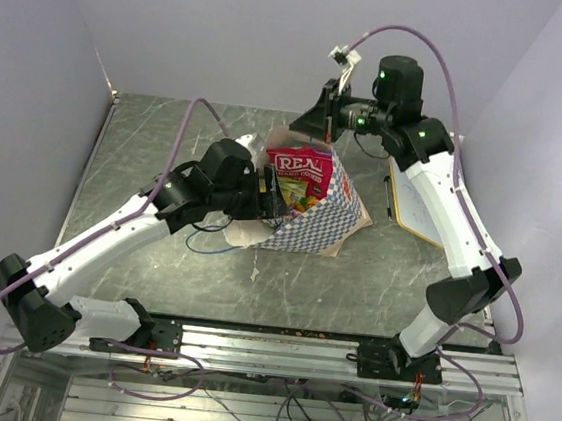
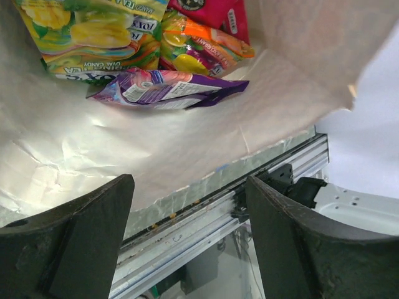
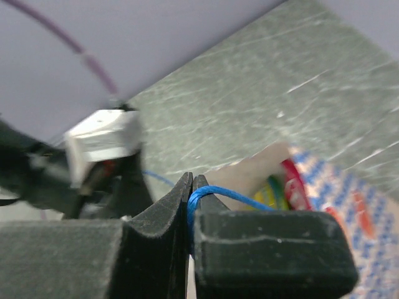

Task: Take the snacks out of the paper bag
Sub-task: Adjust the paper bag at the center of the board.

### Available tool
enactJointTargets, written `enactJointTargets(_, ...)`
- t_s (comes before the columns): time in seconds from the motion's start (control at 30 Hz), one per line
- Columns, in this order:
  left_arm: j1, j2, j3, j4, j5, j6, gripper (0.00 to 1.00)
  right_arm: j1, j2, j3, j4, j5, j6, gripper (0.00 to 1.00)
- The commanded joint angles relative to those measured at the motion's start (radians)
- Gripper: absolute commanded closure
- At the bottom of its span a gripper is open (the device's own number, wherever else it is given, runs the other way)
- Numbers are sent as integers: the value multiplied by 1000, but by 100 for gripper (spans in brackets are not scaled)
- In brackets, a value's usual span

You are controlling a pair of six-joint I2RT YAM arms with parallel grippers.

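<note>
**Inside the paper bag [image 1: 326, 213]: left gripper [image 2: 187, 187] wide open, right gripper [image 3: 191, 190] pinching the handle**

The bag sits tilted on the table [image 1: 168, 138] with its mouth turned toward the left gripper. Left wrist view looks along the cream inner wall. A purple packet [image 2: 168, 90] lies flat on that wall, straight ahead of the left fingers [image 2: 81, 237] and clear of them. Past it sit a yellow-green packet [image 2: 93, 37], an orange packet [image 2: 202, 50] and a red/pink packet [image 2: 215, 12], all bunched deeper in the bag. The left jaws are spread far apart with nothing between them. The right jaws are pressed together on the thin blue string handle [image 3: 221, 192], which loops out to the right of the fingers. The checkered bag hangs below and to the right of that gripper. Top view shows the red packet in the bag mouth, just beyond the left gripper.
</note>
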Motion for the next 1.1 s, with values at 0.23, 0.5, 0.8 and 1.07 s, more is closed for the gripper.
enactJointTargets(0.23, -82, 109, -28, 268, 165, -7, 20, 37, -213, -184, 19, 125, 342, 100)
enactJointTargets(0.5, -131, 168, -3, 375, 230, 38, 24, 37, -233, -165, -29, 185, 345, 100)
enactJointTargets(0.8, -229, 262, 112, 360, 162, 87, 62, 37, -186, -28, -148, 236, 163, 100)
enactJointTargets(1.07, -339, 351, 209, 403, 101, 77, 65, 37, -186, 22, -190, 137, 0, 100)
